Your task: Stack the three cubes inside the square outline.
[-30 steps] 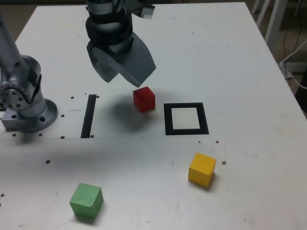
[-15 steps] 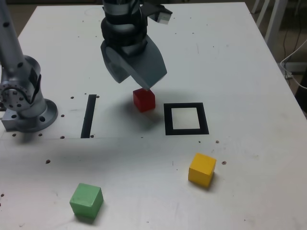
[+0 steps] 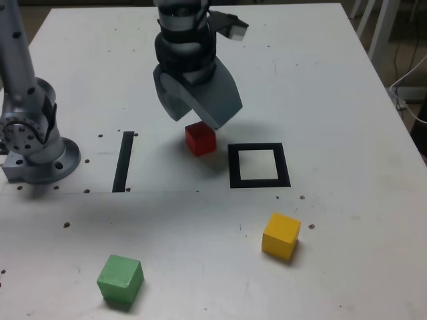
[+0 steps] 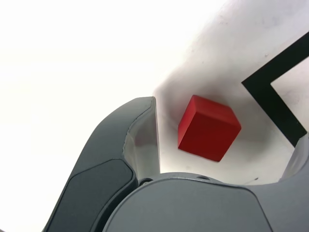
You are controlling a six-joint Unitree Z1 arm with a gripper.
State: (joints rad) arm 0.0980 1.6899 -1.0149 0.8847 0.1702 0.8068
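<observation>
Cubes green (image 3: 120, 279) and yellow (image 3: 281, 235) sit nearest the exterior camera, well apart, awaiting later stacking, while beyond them the matte red cube (image 3: 200, 139) rests just beside the empty square outline (image 3: 259, 165), the gripper (image 3: 198, 113) poised above with jaws spread wide, grasping nothing.

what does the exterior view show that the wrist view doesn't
Only the exterior view shows the yellow cube, the green cube, the narrow black strip, the arm's base and the whole square outline on the white table. Only the wrist view shows the open gap between the jaws from inside, with the red cube lying between them, apart from both. Both show the red cube, the open end effector over it, and the outline beside the cube, though the wrist view catches just one corner.
</observation>
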